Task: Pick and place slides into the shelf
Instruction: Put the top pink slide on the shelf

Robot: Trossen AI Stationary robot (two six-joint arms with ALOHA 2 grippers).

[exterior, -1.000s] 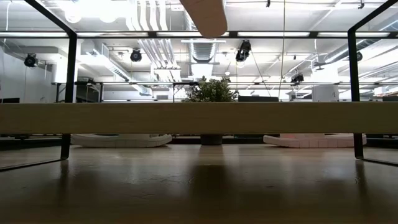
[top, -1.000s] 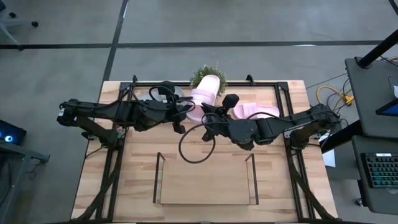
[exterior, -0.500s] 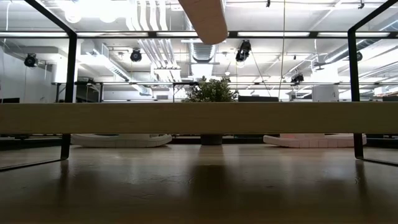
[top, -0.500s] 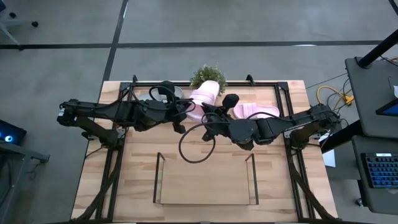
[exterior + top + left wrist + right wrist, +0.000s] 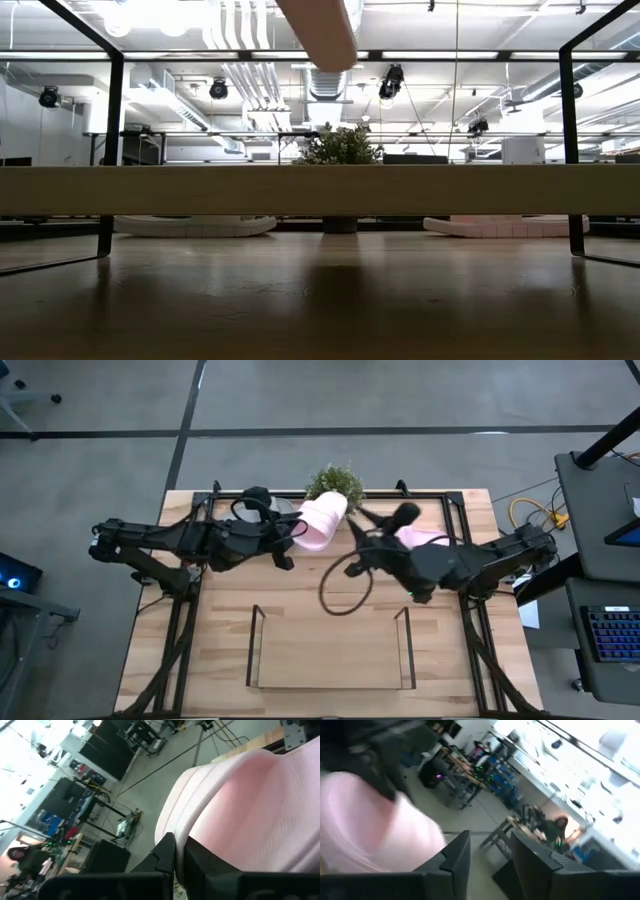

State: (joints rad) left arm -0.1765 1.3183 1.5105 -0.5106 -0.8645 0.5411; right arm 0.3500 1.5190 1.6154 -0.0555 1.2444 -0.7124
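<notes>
A light pink slide (image 5: 322,520) is in the air over the table's far middle, with my left gripper (image 5: 297,532) shut on it; its end shows at the top of the low view (image 5: 318,24). My right gripper (image 5: 358,518) stands open just right of this slide, touching nothing; the slide (image 5: 370,830) lies beside its fingers in its wrist view. A second pink slide (image 5: 428,538) lies on the table under my right arm. The shelf (image 5: 255,650) stands near the table's front edge with nothing in it. My left gripper pinches the pink slide by its ribbed side edge (image 5: 186,827) between its two fingers (image 5: 167,855). The fingers come about level from the table's left. The slide is lifted clear of the table and tilted, its free end (image 5: 336,505) toward the far right.
A small potted plant (image 5: 333,481) stands at the far edge behind the held slide. A black cable loop (image 5: 345,585) hangs from my right arm above the table's middle. Two pale soles (image 5: 195,226) (image 5: 500,226) rest on the table at the far left and right.
My right gripper has opened, let go of the pink slide and drawn back toward the table's right edge. My left gripper has kept hold. The slide has turned, its free end swinging toward the right, and has shifted a little toward the left.
</notes>
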